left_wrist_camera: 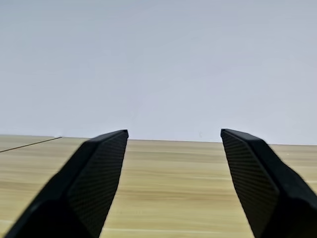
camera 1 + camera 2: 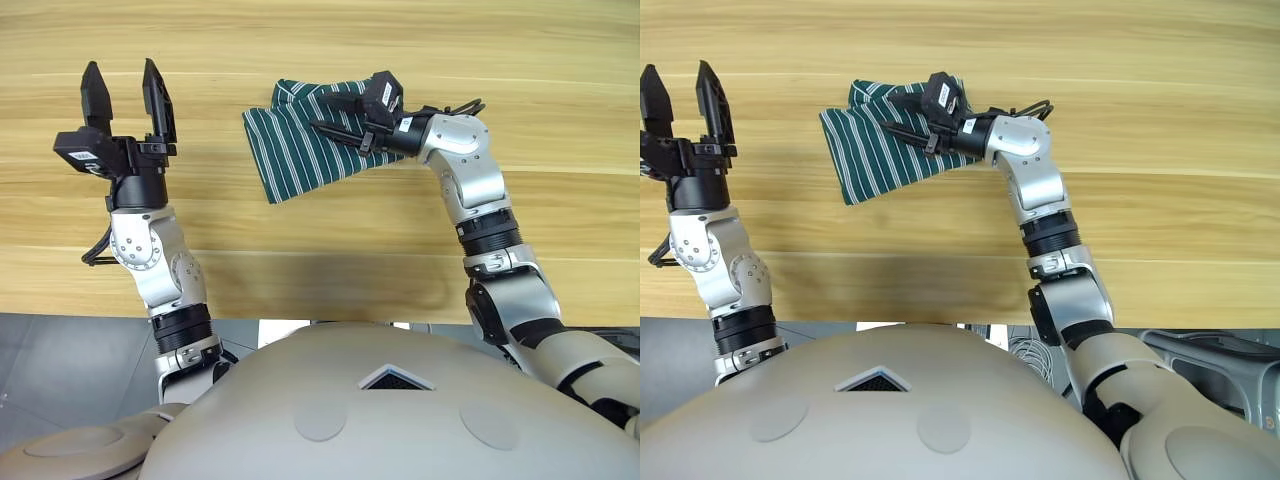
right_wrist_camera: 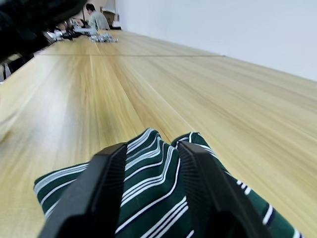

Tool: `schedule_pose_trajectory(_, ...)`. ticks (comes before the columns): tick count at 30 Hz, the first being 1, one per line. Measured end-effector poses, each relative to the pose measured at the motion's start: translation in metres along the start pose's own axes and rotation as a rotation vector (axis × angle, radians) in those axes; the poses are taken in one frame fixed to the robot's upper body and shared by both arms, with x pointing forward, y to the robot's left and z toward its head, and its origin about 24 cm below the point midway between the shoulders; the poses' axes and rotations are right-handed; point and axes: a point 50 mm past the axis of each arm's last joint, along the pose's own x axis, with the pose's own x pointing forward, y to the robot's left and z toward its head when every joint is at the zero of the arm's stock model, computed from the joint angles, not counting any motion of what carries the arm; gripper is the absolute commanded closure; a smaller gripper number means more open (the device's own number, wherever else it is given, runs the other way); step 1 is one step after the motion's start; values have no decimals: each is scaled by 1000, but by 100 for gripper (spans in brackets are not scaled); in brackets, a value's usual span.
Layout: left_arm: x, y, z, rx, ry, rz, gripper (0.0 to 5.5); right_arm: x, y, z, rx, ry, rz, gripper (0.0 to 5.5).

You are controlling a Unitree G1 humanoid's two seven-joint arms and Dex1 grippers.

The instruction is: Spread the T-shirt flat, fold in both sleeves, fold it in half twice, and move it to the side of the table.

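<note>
The folded green-striped T-shirt (image 2: 285,150) lies on the wooden table (image 2: 400,40) under the right gripper (image 2: 316,112), which points to nine o'clock, half parted and seemingly pinching nothing, while the wide-open, empty left gripper (image 2: 122,82) hangs well apart at the shirt's nine o'clock.

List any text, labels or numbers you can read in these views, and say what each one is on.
White label behind the left pincer: too small to read.
White tags behind the right pincer: too small to read.
T-shirt: green with white stripes, no print visible.
Table: plain wood grain, no text.
</note>
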Motion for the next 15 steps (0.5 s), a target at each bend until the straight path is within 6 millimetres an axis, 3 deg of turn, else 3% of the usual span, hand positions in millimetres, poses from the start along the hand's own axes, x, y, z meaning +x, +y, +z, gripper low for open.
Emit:
schedule_pose_trajectory(7,-2,3,-2,-8,1,11,214,13,-9,-9,56,39,-47,548)
schedule_pose_trajectory(15,-3,6,-1,-13,-1,24,214,22,-23,-15,63,93,-138,548)
